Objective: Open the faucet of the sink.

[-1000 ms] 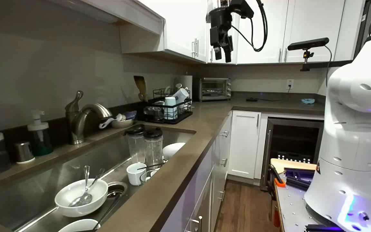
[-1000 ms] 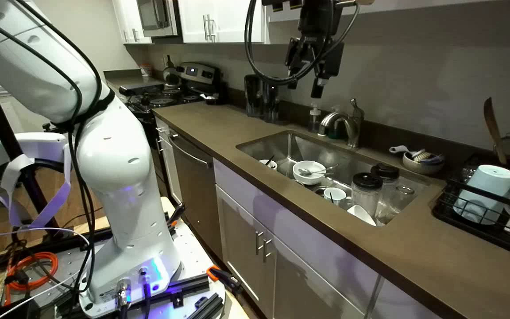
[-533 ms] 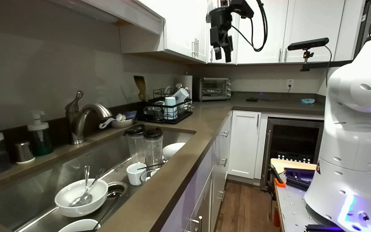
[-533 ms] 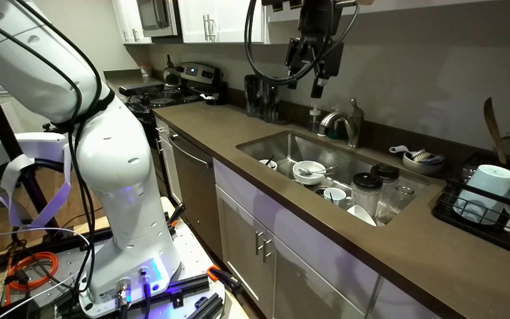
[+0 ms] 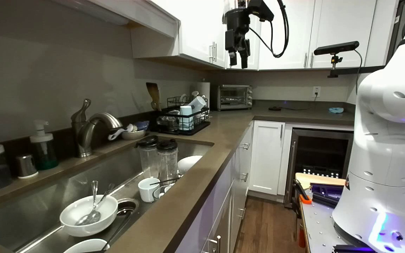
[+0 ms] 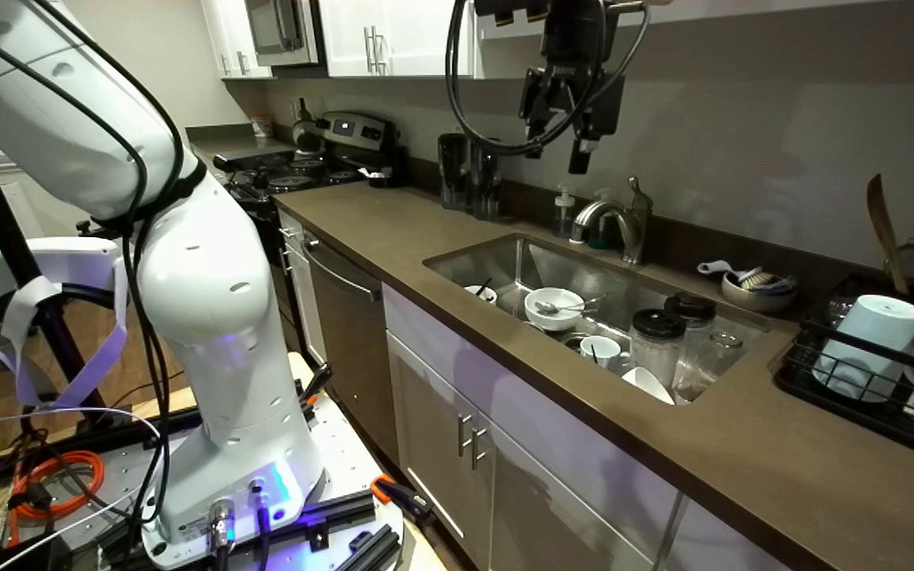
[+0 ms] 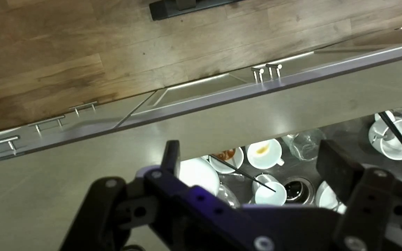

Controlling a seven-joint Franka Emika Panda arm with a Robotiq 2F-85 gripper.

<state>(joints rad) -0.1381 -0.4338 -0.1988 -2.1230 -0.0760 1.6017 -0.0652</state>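
The metal faucet (image 5: 86, 135) stands behind the sink (image 5: 83, 182), its curved spout reaching over the basin. Its lever handle (image 5: 81, 112) points up from the top of the body. In an exterior view the faucet (image 6: 630, 234) and lever (image 6: 638, 194) also show, behind the sink (image 6: 540, 266). My gripper (image 5: 238, 61) is high above the counter and sink, apart from the faucet. It points down (image 6: 557, 151). In the wrist view my gripper (image 7: 251, 153) has its fingers wide apart with nothing between them. The faucet does not show in the wrist view.
The sink holds a white bowl (image 5: 90, 214) with spoons, lidded clear jars (image 5: 167, 161) and a white mug (image 5: 149, 189). Soap dispensers (image 5: 42, 151) stand beside the faucet. A brush bowl (image 6: 757, 293) and dish rack (image 6: 862, 388) are on its other side. Upper cabinets (image 5: 199, 31) hang nearby.
My gripper has moved slightly toward the wall behind the sink, still high up and open. The faucet, its lever and the dishes have not moved.
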